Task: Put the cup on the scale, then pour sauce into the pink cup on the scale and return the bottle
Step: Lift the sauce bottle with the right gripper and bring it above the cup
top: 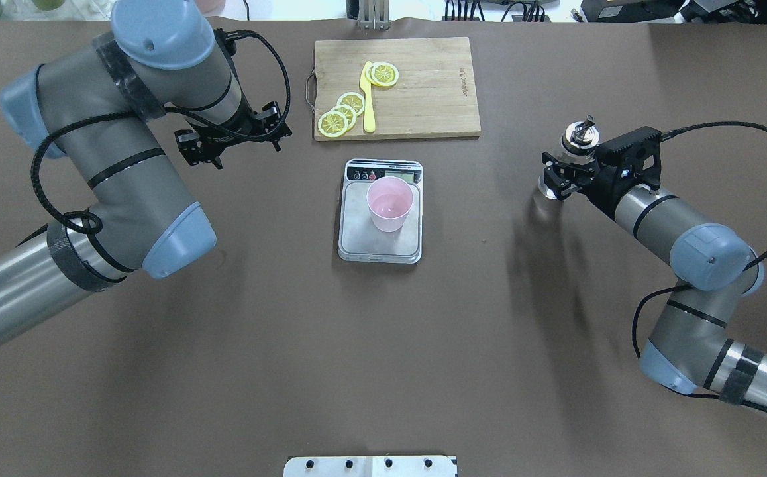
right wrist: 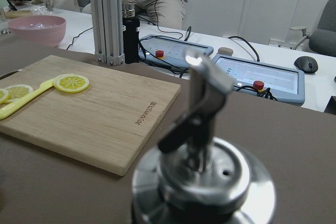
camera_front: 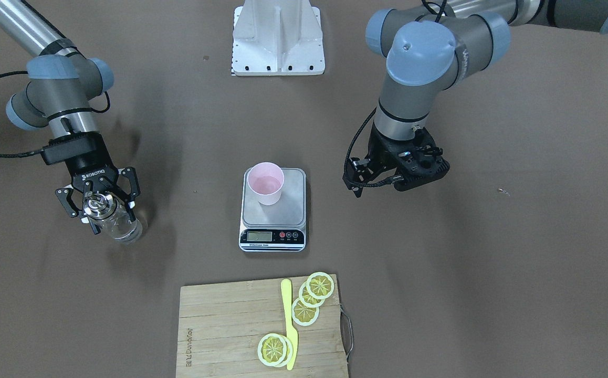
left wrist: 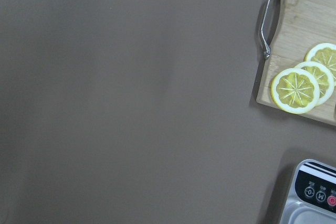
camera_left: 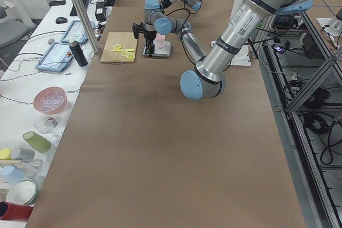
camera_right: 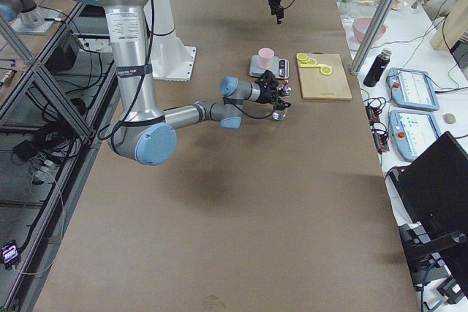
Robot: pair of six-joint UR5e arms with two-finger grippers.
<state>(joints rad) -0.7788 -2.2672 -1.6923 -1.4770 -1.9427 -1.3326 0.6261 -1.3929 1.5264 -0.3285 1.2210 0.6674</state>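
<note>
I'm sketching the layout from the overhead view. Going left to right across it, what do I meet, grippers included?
Left gripper → small pale pink plastic cup on the flat grey steel scale → clear glass bottle with metal spout cap, held by the right gripper. Wooden cutting board left out: it overlaps the scale.

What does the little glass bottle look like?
The bottle is small, clear glass, topped by a shiny metal pour-spout cap. It is about upright, well off to the side of the scale, on or just above the brown table. The right gripper holds it, jaws on either side just below the cap. Any liquid inside is too clear to see.
</note>
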